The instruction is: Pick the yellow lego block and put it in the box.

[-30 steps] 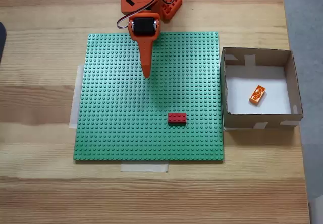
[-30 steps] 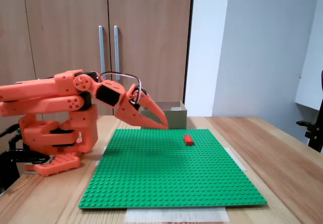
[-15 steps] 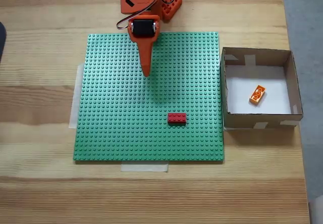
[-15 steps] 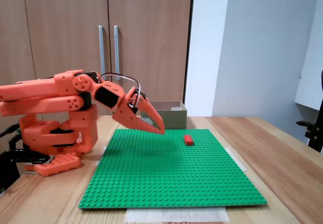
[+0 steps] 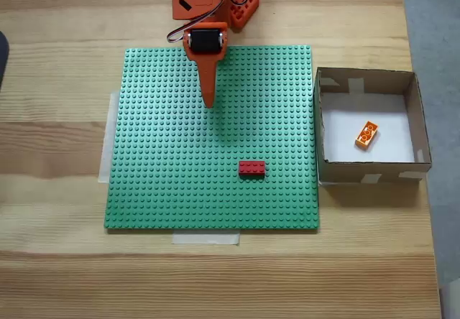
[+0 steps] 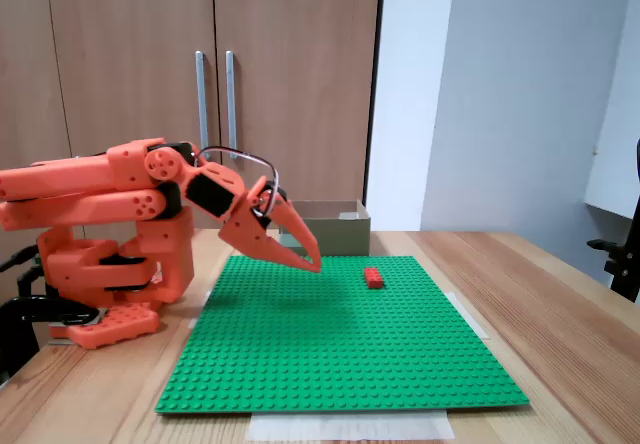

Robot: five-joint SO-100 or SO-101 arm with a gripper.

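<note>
Inside the box (image 5: 417, 121), on its white floor, the yellow lego block (image 5: 366, 135) lies tilted, right of the green baseplate (image 5: 165, 182) in the top-down fixed view and well apart from the claw (image 5: 208, 103). That claw hangs just above the baseplate's far part, tip angled down, fingers together and empty (image 6: 310, 262). A red brick (image 5: 251, 168) sits on the baseplate between claw and box, on the wooden tabletop (image 5: 65, 276).
</note>
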